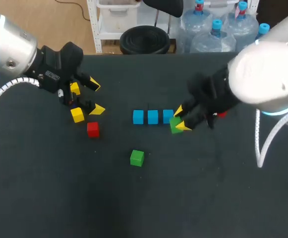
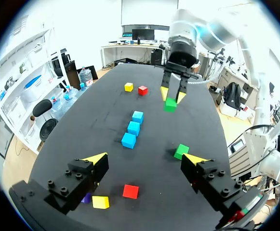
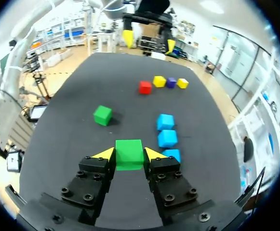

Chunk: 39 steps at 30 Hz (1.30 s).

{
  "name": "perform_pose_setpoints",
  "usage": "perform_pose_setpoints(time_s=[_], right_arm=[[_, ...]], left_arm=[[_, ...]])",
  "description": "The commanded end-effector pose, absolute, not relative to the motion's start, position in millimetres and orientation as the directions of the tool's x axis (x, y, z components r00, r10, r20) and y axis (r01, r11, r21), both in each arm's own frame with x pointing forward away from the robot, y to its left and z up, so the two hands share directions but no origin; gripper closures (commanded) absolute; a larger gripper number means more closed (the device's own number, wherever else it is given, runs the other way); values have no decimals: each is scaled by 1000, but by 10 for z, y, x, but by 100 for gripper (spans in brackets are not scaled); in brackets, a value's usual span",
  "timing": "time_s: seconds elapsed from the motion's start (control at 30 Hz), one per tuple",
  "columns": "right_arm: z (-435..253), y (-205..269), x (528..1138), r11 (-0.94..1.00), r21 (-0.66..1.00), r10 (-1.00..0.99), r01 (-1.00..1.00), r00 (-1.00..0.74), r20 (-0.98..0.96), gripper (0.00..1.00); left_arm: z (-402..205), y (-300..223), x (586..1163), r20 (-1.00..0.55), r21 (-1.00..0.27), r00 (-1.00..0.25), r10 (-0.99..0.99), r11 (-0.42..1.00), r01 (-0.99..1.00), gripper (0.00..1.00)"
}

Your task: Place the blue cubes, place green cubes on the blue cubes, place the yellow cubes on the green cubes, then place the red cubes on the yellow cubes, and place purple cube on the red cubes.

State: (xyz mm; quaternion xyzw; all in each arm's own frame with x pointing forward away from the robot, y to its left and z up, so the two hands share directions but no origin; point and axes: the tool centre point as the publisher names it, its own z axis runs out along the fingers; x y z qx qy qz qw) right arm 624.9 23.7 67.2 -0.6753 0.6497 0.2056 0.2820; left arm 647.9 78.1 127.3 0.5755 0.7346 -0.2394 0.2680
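Dark worktop (image 1: 44, 198) fills the scene, with a wide bare stretch along its near edge and a narrower bare strip along the far edge.

Toward the left edge, the left gripper (image 1: 96, 97) hovers with its fingers spread wide and nothing between them. Around it sit two yellow cubes (image 1: 77, 115) (image 1: 74, 88), one purple cube (image 3: 171, 82) between them, and one red cube (image 1: 92, 129) just on the near-edge side of that group.

In the middle, three blue cubes (image 1: 138, 117) (image 1: 153, 117) (image 1: 167, 115) form a row running left to right, with small gaps between them. A loose green cube (image 1: 137, 157) lies well apart from the row, toward the near edge, with bare worktop all round it.

At the row's right end, the right gripper (image 1: 181, 119) has both fingers clamped on the held green cube (image 3: 129, 154), just beside the rightmost blue cube. This cube is held clear of the worktop.

Toward the right edge, past the right arm, a third yellow cube (image 2: 128, 86) and a second red cube (image 2: 142, 90) sit side by side.

That makes three blue, two green, three yellow, two red and one purple.
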Motion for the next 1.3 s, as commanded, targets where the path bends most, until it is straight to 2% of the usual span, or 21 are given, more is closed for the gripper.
perform_pose_setpoints(time_s=[0.03,0.67,1.3], right_arm=[[655,276,6354,47,-135,-756,-990,53,-652,100],[591,612,6921,97,-137,-715,-986,26,-698,100],[460,616,7082,153,-111,-706,-982,-30,-708,100]], left_arm=[[1267,796,6472,-674,-41,-190,714,220,975,0],[1267,796,6472,-674,-41,-190,714,220,975,0],[1267,796,6472,-674,-41,-190,714,220,975,0]])
